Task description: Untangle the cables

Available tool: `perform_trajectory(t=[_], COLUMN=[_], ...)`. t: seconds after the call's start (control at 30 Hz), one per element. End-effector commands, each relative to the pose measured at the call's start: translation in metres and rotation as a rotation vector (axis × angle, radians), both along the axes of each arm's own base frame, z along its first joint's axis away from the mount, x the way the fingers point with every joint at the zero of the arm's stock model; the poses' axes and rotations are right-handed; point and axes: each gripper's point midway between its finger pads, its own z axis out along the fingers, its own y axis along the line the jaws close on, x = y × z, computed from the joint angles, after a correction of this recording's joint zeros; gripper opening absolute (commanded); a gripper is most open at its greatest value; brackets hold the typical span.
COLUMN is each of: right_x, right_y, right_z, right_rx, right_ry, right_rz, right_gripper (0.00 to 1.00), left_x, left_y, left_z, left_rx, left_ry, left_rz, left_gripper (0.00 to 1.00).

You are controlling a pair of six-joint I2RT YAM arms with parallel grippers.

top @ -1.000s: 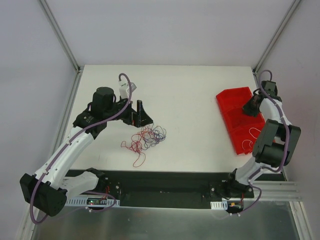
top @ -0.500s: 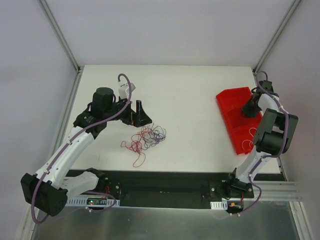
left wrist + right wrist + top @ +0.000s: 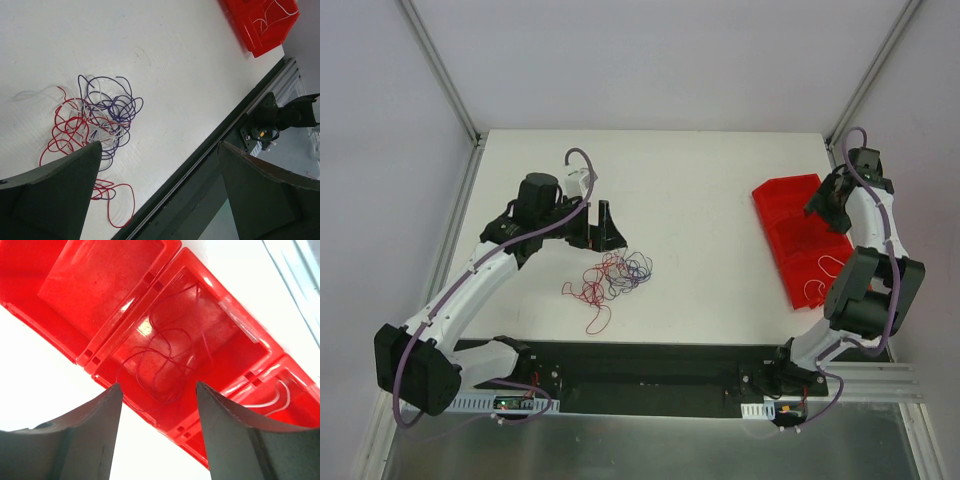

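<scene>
Clearly the left gripper (image 3: 603,228) was the nearer one, its jaws spread wide and empty. The cables (image 3: 616,274) lay as a loose red-and-purple tangle just beyond its fingertips, toward the near edge of the table (image 3: 720,170), with one red loop trailing further that way. The right gripper (image 3: 157,390), also spread, hovered well apart over a red bin (image 3: 150,282) holding red and white strands.
</scene>
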Motion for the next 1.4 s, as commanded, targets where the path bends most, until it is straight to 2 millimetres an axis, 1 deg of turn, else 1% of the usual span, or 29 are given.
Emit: perform_trajectory(t=[0.0,0.07,0.13,0.17,0.2,0.27,0.33,0.37,0.43,0.47,0.5,0.53,0.57,0.6,0.67,0.7,0.73,0.8,0.83,0.9,0.93,0.97,1.03,1.07,1.13,1.2,1.23,1.37], right_x=[-0.018,-0.021,-0.017,-0.015,-0.011,-0.001,0.011,0.015,0.017,0.017,0.011,0.003,-0.008,-0.018,-0.043,-0.056,-0.069,-0.091,-0.098,-0.119,-0.131,-0.147,-0.177,-0.19,-0.205,-0.209,-0.21,-0.219], right_y=[-0.008,-0.008,0.001,0.009,0.019,0.049,0.105,0.139,0.208,0.244,0.274,0.308,0.336,0.36,0.406,0.425,0.44,0.461,0.47,0.483,0.49,0.496,0.503,0.502,0.494,0.49,0.49,0.507], right_z=[0.033,0.046,0.056,0.061,0.066,0.074,0.08,0.082,0.088,0.092,0.092,0.094,0.09,0.087,0.073,0.067,0.06,0.045,0.042,0.035,0.033,0.029,0.014,0.002,-0.019,-0.031,-0.036,-0.051], right_rx=[-0.111,-0.142,-0.152,-0.156,-0.171,-0.175,-0.111,-0.066,0.032,0.101,0.176,0.274,0.351,0.417,0.496,0.51,0.515,0.51,0.517,0.583,0.62,0.66,0.67,0.649,0.607,0.601,0.606,0.64], right_ry=[-0.005,-0.019,-0.064,-0.085,-0.099,-0.137,-0.206,-0.25,-0.35,-0.412,-0.439,-0.473,-0.483,-0.489,-0.466,-0.454,-0.436,-0.403,-0.407,-0.395,-0.395,-0.395,-0.355,-0.317,-0.272,-0.271,-0.261,-0.234], right_rz=[0.026,0.028,0.053,0.073,0.134,0.219,0.372,0.454,0.631,0.671,0.728,0.794,0.851,0.896,1.005,1.058,1.104,1.172,1.185,1.21,1.23,1.266,1.339,1.372,1.389,1.388,1.388,1.427], right_gripper=[0.64,0.65,0.68,0.69,0.7,0.73,0.74,0.74,0.74,0.74,0.74,0.72,0.71,0.68,0.62,0.6,0.58,0.52,0.5,0.49,0.49,0.52,0.57,0.57,0.61,0.65,0.65,0.63], left_x=[0.005,0.01,0.015,0.019,0.019,0.02,0.023,0.023,0.022,0.02,0.018,0.016,0.014,0.013,0.007,0.004,0.0,-0.006,-0.009,-0.011,-0.012,-0.014,-0.018,-0.019,-0.02,-0.022,-0.022,-0.023], left_y=[0.005,0.012,0.018,0.021,0.022,0.023,0.025,0.025,0.025,0.024,0.024,0.026,0.03,0.035,0.043,0.044,0.046,0.05,0.052,0.06,0.063,0.064,0.064,0.065,0.07,0.071,0.073,0.072], left_z=[0.003,0.002,-0.001,-0.006,-0.009,-0.014,-0.023,-0.028,-0.035,-0.037,-0.041,-0.046,-0.051,-0.053,-0.066,-0.068,-0.075,-0.085,-0.091,-0.102,-0.104,-0.109,-0.115,-0.119,-0.128,-0.134,-0.137,-0.141], left_rx=[-0.018,-0.014,-0.007,0.006,0.008,0.015,0.036,0.043,0.044,0.042,0.041,0.047,0.052,0.058,0.071,0.062,0.062,0.069,0.079,0.116,0.126,0.134,0.136,0.144,0.173,0.185,0.191,0.193], left_ry=[-0.016,-0.018,-0.011,-0.004,0.01,0.022,0.044,0.063,0.106,0.123,0.144,0.164,0.181,0.185,0.211,0.22,0.236,0.256,0.263,0.264,0.263,0.274,0.297,0.308,0.325,0.339,0.343,0.351], left_rz=[0.005,0.03,0.055,0.07,0.074,0.076,0.091,0.092,0.103,0.112,0.126,0.15,0.187,0.224,0.287,0.306,0.316,0.344,0.351,0.378,0.386,0.389,0.388,0.391,0.411,0.415,0.425,0.417], left_gripper=[0.99,0.99,0.99,0.99,0.99,0.99,0.98,0.96,0.93,0.91,0.9,0.89,0.88,0.86,0.82,0.81,0.77,0.69,0.68,0.68,0.69,0.71,0.78,0.79,0.79,0.78,0.76,0.73])
